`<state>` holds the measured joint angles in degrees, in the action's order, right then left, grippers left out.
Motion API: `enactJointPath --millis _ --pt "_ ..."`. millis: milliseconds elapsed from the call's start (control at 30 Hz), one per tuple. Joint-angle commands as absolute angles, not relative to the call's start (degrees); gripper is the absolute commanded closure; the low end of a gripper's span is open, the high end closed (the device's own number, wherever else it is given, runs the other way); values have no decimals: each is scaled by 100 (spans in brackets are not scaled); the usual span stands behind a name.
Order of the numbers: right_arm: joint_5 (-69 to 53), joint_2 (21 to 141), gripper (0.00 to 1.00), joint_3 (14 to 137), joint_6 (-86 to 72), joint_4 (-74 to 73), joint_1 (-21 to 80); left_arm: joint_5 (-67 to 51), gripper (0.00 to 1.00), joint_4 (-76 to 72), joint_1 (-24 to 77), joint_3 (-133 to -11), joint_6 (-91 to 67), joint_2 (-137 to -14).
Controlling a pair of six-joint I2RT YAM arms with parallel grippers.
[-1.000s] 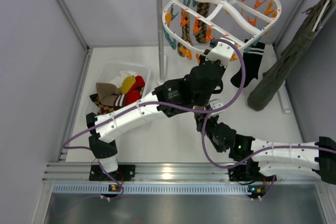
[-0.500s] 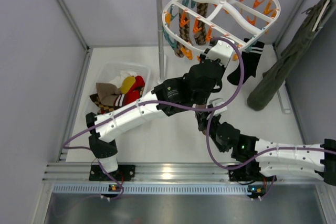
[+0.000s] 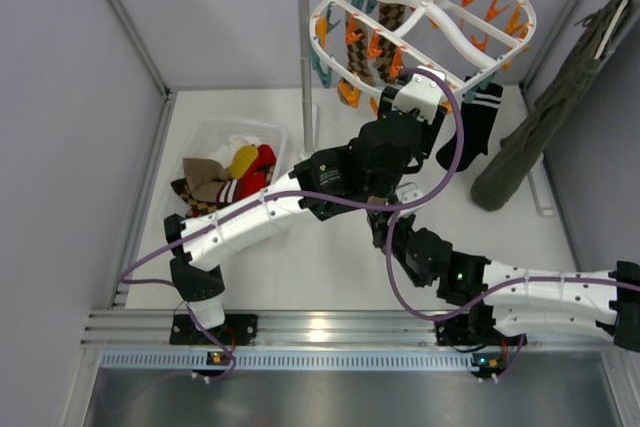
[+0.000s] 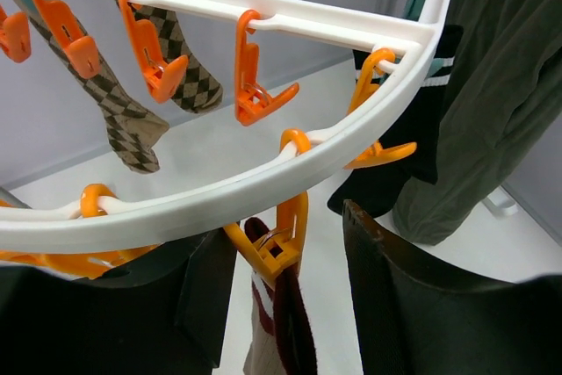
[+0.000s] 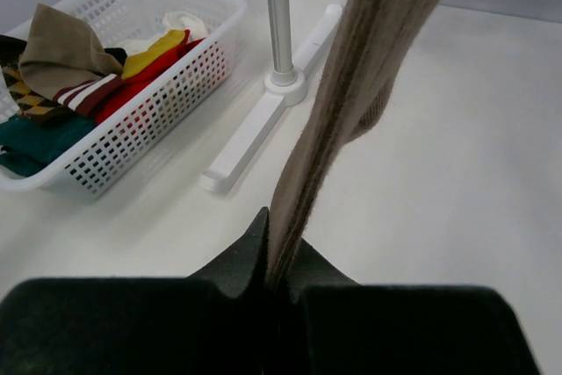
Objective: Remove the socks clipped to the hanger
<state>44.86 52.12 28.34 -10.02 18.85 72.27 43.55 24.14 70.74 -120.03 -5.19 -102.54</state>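
The white oval hanger [image 3: 430, 7] hangs from a rail, and its rim [image 4: 263, 186] crosses the left wrist view. My left gripper [image 4: 290, 305] is open just under that rim. Its two dark fingers [image 4: 413, 305] stand either side of an orange clip [image 4: 279, 248]. That clip pinches a tan sock by its dark-red and white cuff [image 4: 285, 327]. Two brown argyle socks [image 4: 127, 125] hang from clips further along. Below, my right gripper [image 5: 279, 274] is shut on the lower end of the tan sock [image 5: 351, 111], which runs taut up out of the right wrist view.
A white basket [image 3: 240, 127] at the left holds several loose socks, and its wall [image 5: 158, 103] shows in the right wrist view. The rail's pole [image 3: 304, 47] stands beside it. A black sock [image 3: 475, 127] and a long olive garment [image 3: 540, 117] hang at the right.
My left gripper's jaws have widened around the orange clip. The hanger has swung slightly. The right gripper still holds the tan sock low down.
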Motion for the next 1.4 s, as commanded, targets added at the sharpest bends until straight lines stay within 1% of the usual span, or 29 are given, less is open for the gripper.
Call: enactJointPath --millis 0,233,367,400,433,533,667,733,767,800,833,900,933,1067,1267,1300,1367 --pt "4377 5291 100 3155 -984 1784 7383 4526 45 1960 7040 -12243 -457 -10248" --pt "4403 5484 100 3155 -1055 1749 7383 4816 47 1828 7040 -12287 -317 -10248" --pt "4368 5502 100 3155 -1090 1784 7383 4781 60 1749 7040 -12322 -202 -10292" --pt "4368 5502 100 3147 -1090 1793 7383 4781 70 1740 7040 -12331 -176 -10318" --pt "4368 5502 100 3146 -1099 1784 7383 4773 76 1749 7040 -12340 -184 -10318" --pt "4377 5458 100 3129 -1107 1784 7383 4755 89 1749 7040 -12322 -193 -10327" --pt "4386 5344 100 3033 -1134 1767 7400 4729 100 1749 7040 -12278 -228 -10318" --pt "4421 5291 100 2989 -1143 1758 7400 4720 100 1749 7040 -12270 -237 -10336" --pt "4430 5265 100 2953 -1143 1749 7418 4685 97 1749 7031 -12270 -237 -10327" --pt "4464 5239 100 2936 -1143 1740 7418 4650 88 1749 7031 -12252 -237 -10336" --pt "4474 5203 100 2927 -1151 1732 7418 4632 66 1758 7031 -12235 -246 -10327" --pt "4500 5194 100 2935 -1125 1723 7427 4588 53 1758 7031 -12226 -264 -10353" --pt "4517 5194 100 2962 -1099 1714 7427 4588 44 1758 7031 -12208 -272 -10354" --pt "4640 5326 100 3102 -941 1705 7436 4754 33 1775 7049 -12191 -299 -10380" --pt "5202 5712 100 3409 -879 1556 7471 5615 30 1784 7154 -12234 -106 -10389" --pt "5360 5782 100 3445 -870 1538 7488 5729 28 1775 7172 -12252 -53 -10389" --pt "5440 5836 100 3498 -888 1555 7497 5976 27 1784 7216 -12235 -53 -10345"
